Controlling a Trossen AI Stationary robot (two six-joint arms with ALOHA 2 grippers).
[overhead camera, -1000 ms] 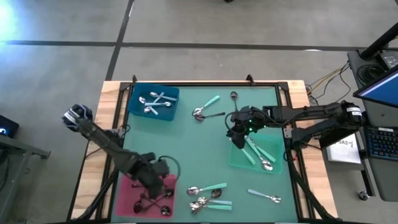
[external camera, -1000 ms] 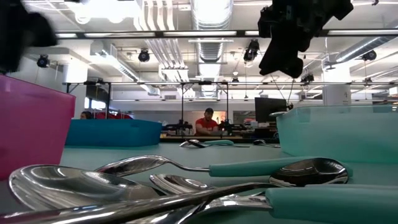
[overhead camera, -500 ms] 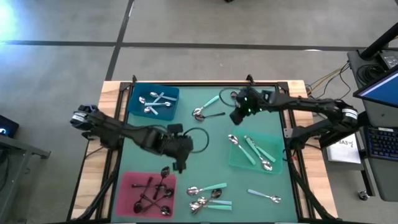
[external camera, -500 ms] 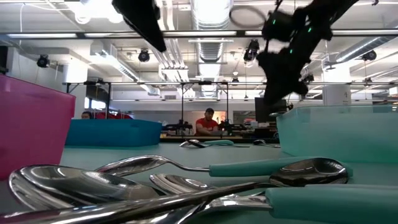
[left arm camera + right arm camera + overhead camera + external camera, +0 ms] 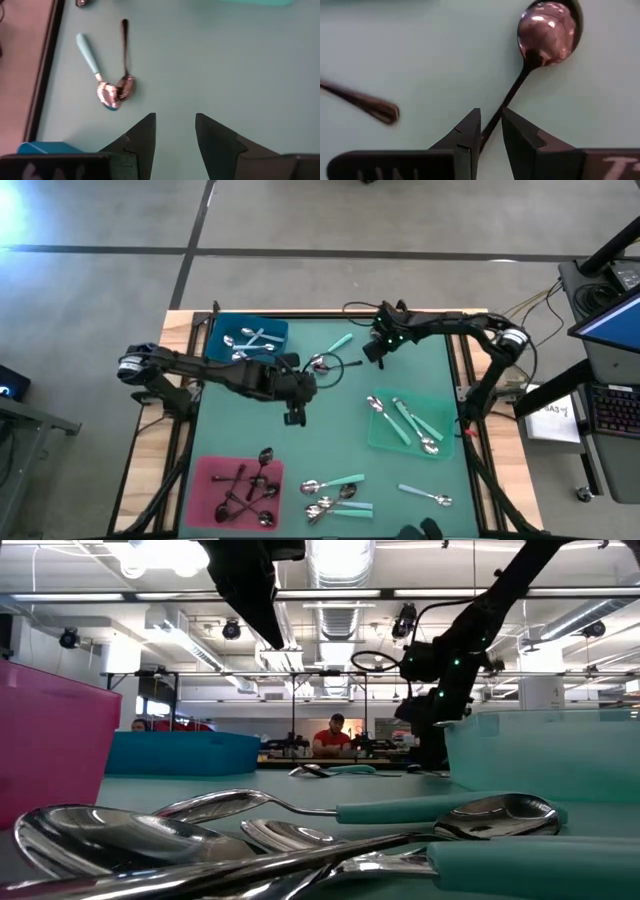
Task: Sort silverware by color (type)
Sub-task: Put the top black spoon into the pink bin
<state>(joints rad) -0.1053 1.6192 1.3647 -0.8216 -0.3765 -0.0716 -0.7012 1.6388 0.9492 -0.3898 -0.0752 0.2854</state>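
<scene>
The silverware lies scattered on the green mat. A black-handled spoon [image 5: 547,27] lies near the far edge, also seen from above [image 5: 376,333]. My right gripper [image 5: 491,131] is low over it, open by a narrow gap, with the spoon's thin handle [image 5: 506,102] running in between its fingers; whether they touch it I cannot tell. My left gripper [image 5: 295,416] hangs open over the middle of the mat with nothing in it. Ahead of it, a mint-handled spoon [image 5: 95,67] and a dark spoon [image 5: 125,60] lie with their bowls together.
The blue tray [image 5: 222,330] at the far left holds silver spoons. The pink tray [image 5: 205,500] at the near left holds black ones. The green tray [image 5: 385,442] at the right holds mint ones. Several loose spoons [image 5: 335,495] lie by the near edge.
My left gripper has gone from over the pink tray up and toward the middle of the mat, turning as it went. My right gripper has gone from over the green tray toward the far edge and down over the black-handled spoon.
</scene>
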